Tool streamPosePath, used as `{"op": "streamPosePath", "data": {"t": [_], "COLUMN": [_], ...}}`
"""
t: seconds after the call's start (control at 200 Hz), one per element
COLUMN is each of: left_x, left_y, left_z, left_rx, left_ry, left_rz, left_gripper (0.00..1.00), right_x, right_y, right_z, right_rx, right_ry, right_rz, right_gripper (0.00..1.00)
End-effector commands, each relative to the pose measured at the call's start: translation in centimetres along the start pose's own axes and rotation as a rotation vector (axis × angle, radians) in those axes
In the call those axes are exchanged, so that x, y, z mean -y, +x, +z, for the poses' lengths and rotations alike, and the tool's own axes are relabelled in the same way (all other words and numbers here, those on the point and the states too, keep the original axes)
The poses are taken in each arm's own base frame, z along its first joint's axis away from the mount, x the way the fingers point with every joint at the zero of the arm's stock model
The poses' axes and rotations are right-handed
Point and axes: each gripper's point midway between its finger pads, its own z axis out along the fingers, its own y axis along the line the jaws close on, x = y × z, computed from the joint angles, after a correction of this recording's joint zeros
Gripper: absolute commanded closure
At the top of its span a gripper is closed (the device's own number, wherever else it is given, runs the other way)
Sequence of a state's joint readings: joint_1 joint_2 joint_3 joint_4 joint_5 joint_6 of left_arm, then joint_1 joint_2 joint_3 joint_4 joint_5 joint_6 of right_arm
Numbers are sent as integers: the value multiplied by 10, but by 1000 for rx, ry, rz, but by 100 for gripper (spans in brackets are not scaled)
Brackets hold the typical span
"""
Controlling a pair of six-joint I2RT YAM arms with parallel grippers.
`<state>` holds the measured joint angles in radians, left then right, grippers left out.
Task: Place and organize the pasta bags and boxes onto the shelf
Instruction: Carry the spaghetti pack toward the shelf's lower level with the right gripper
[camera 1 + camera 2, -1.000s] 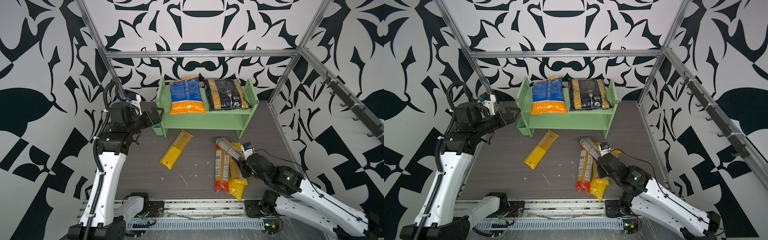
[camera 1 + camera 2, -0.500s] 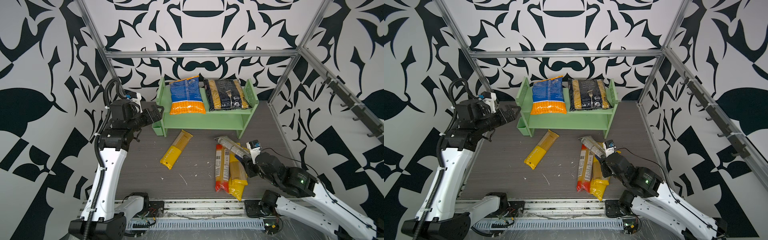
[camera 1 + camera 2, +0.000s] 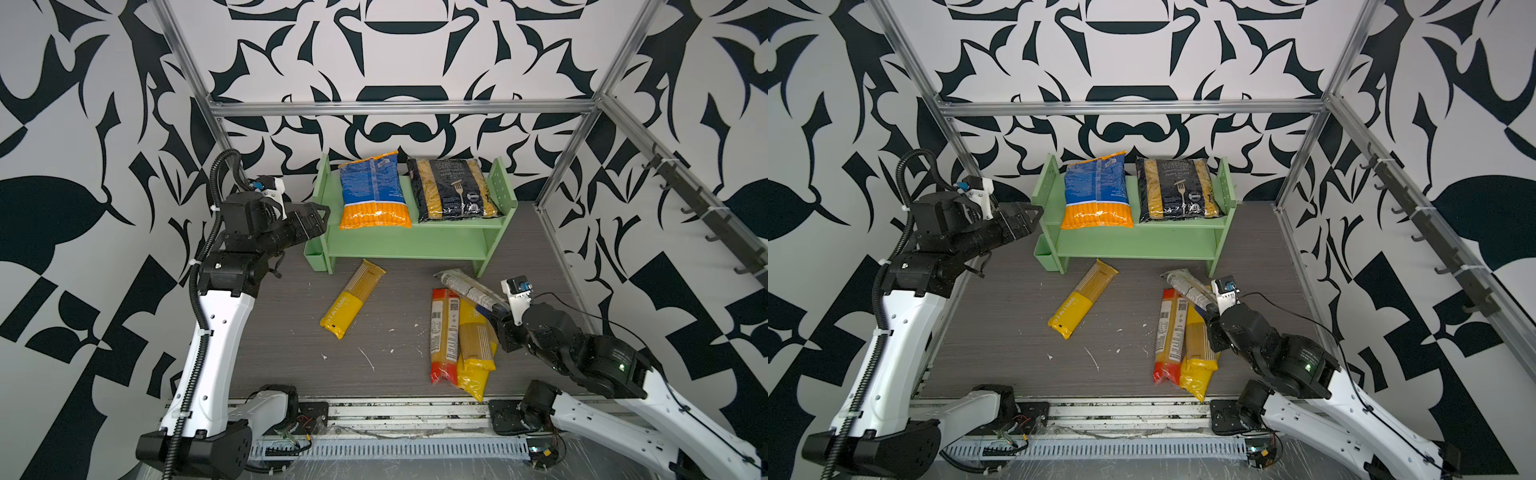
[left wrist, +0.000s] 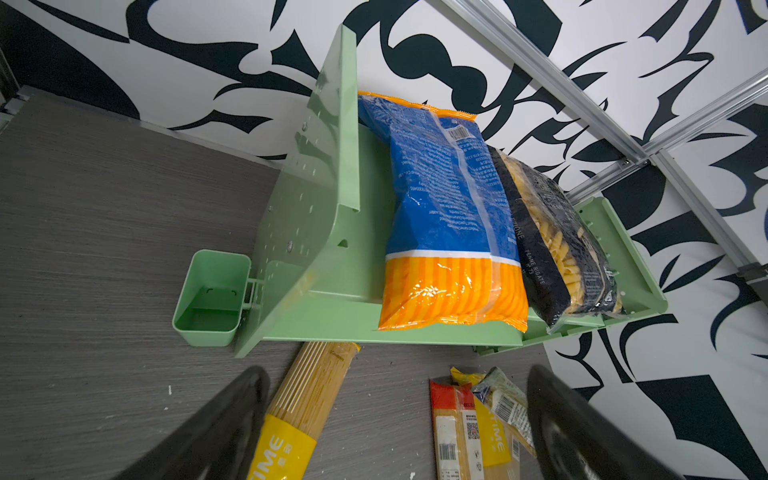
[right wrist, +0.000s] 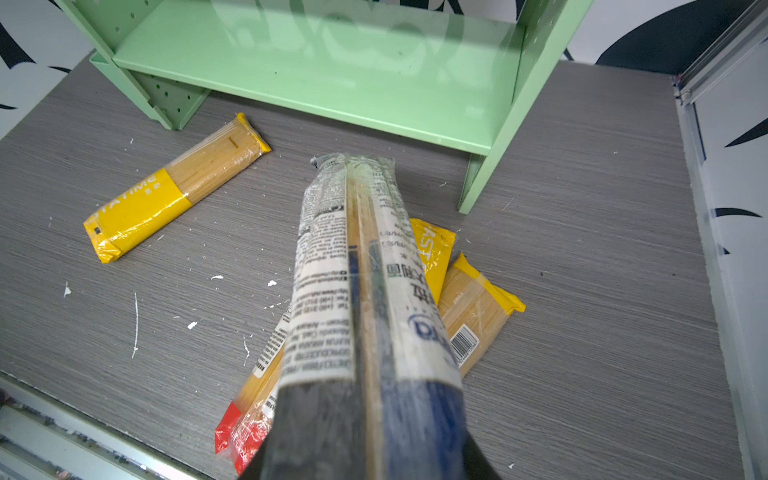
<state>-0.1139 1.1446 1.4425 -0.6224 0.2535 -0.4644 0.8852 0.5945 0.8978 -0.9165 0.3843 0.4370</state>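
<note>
The pale green shelf [image 3: 407, 249] stands at the back. On its top tier lie a blue-orange bag [image 3: 374, 191] and a black penne bag [image 3: 453, 189]; the lower tier is bare. My right gripper [image 3: 496, 311] is shut on the blue end of a long white-labelled spaghetti pack [image 5: 357, 257], whose far end points at the shelf above the floor. Under it lie a red-ended pack [image 3: 444, 332] and two yellow packs [image 3: 478, 345]. Another yellow pack [image 3: 353, 297] lies alone mid-floor. My left gripper [image 3: 320, 216] hangs open and empty beside the shelf's left side panel.
A small green cup [image 3: 314, 257] hangs on the shelf's left side. White crumbs and a broken strand [image 3: 368, 359] dot the grey floor. Patterned walls and metal frame rails [image 3: 569, 145] close the space in on three sides.
The right arm has risen and drawn back slightly with the blue-ended pack still in its grip. The left gripper has lifted a little beside the shelf and stayed open.
</note>
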Motion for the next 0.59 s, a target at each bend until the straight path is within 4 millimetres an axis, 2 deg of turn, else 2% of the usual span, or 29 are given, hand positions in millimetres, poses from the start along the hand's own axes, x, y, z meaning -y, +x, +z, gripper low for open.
{"op": "streamPosePath", "data": {"t": [0.0, 0.59], "left_x": [7, 13], "left_y": [-9, -19], "left_z": [-4, 0], "left_rx": [18, 5], "left_ry": [5, 3], "left_rz": [33, 93], "left_gripper": [1, 1], "right_x": [-3, -3], "right_y": [-74, -100], "right_z": [-33, -37], "right_rx": [280, 363], "right_ry": [-28, 6], "right_rz": [96, 94], "right_gripper": [100, 100]}}
